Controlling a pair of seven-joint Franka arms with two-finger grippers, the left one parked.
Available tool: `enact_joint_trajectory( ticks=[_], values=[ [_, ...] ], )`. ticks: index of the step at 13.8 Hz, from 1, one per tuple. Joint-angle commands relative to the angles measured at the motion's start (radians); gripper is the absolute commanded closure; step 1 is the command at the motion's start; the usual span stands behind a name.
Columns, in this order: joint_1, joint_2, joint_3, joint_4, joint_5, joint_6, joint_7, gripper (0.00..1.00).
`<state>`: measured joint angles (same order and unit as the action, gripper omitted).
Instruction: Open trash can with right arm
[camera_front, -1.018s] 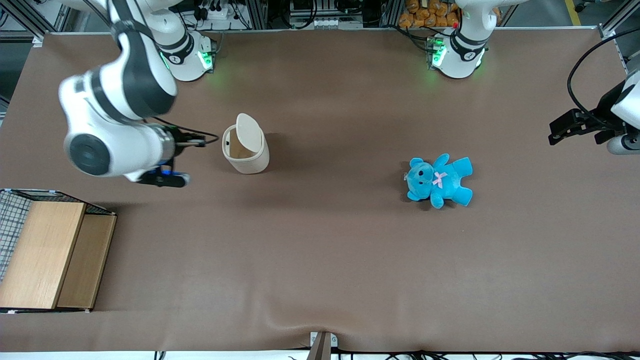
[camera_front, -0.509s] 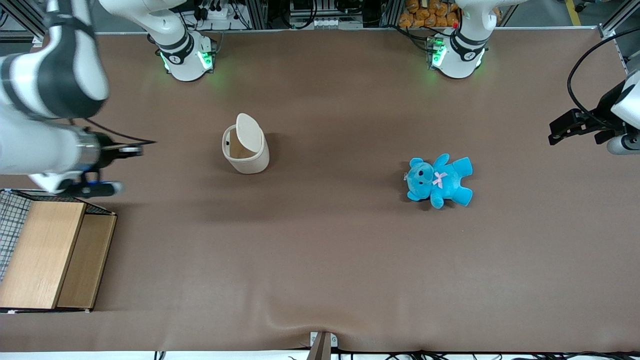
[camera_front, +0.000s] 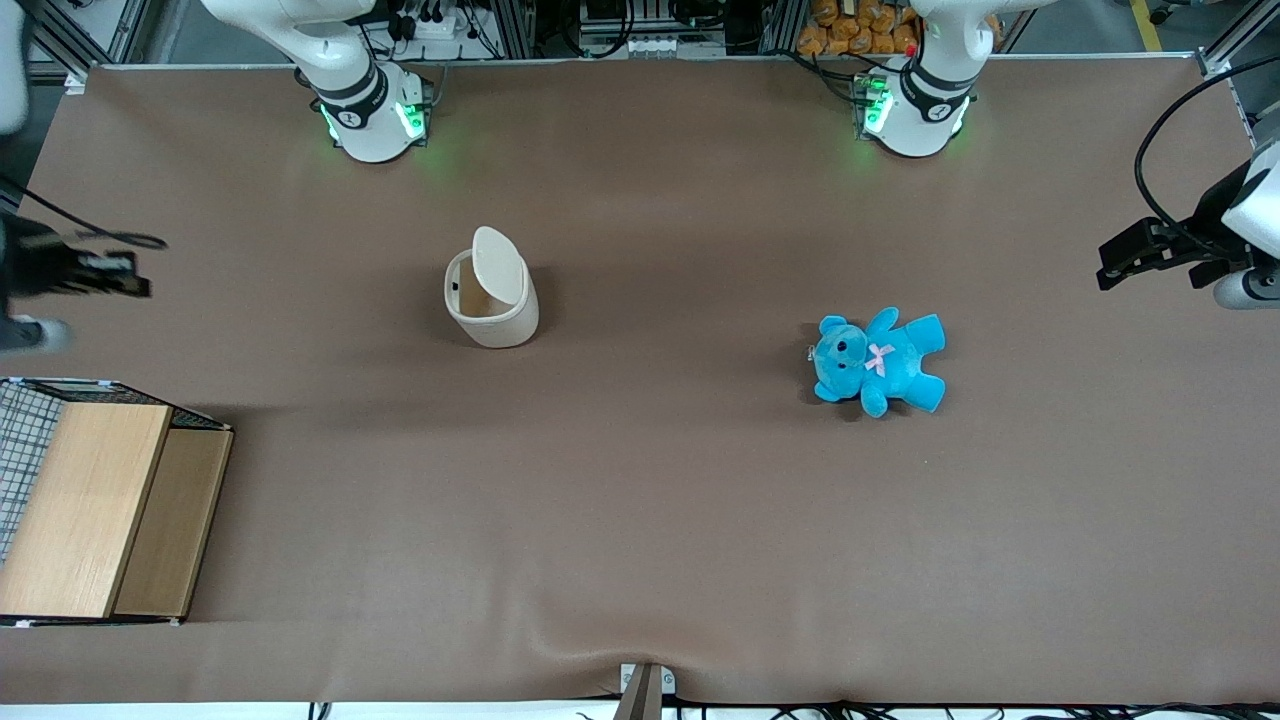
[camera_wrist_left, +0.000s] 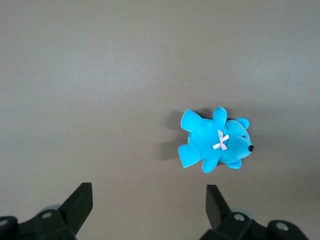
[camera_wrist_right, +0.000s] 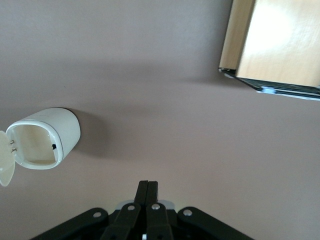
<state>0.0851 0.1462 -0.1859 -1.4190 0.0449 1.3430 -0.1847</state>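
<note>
Cream-white plastic makes up the trash can, which stands upright on the brown tabletop with its flat lid swung up, so the tan inside shows. In the right wrist view the trash can shows its open mouth, the lid hanging off one edge of the rim.

Well apart from it, out at the working arm's end of the tabletop, is the gripper, a dark shape with a thin black cable looping above it. It sits about as far from the front camera as the trash can and touches nothing. In the right wrist view the gripper has its two fingers pressed together with nothing between them, and bare tabletop lies between them and the trash can.

Nearer the front camera than the gripper, at the same end of the tabletop, stands a wooden box with wire mesh along one side. A blue teddy with a pink bow lies toward the parked arm's end, well apart from the trash can.
</note>
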Motion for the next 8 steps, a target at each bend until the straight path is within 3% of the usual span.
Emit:
enact_joint_trajectory(
  ticks=[1, 2, 3, 5, 8],
  values=[
    [-0.034, -0.108, 0.028, -0.015, -0.025, -0.011, -0.018, 0.95],
    [-0.036, -0.120, 0.031, -0.015, -0.029, -0.015, -0.013, 0.63],
    [-0.042, -0.141, 0.034, -0.015, -0.031, -0.008, -0.004, 0.02],
    [-0.073, -0.158, 0.057, -0.014, -0.028, -0.013, 0.010, 0.00],
    [-0.111, -0.178, 0.120, -0.008, -0.028, -0.033, 0.158, 0.00]
  ],
)
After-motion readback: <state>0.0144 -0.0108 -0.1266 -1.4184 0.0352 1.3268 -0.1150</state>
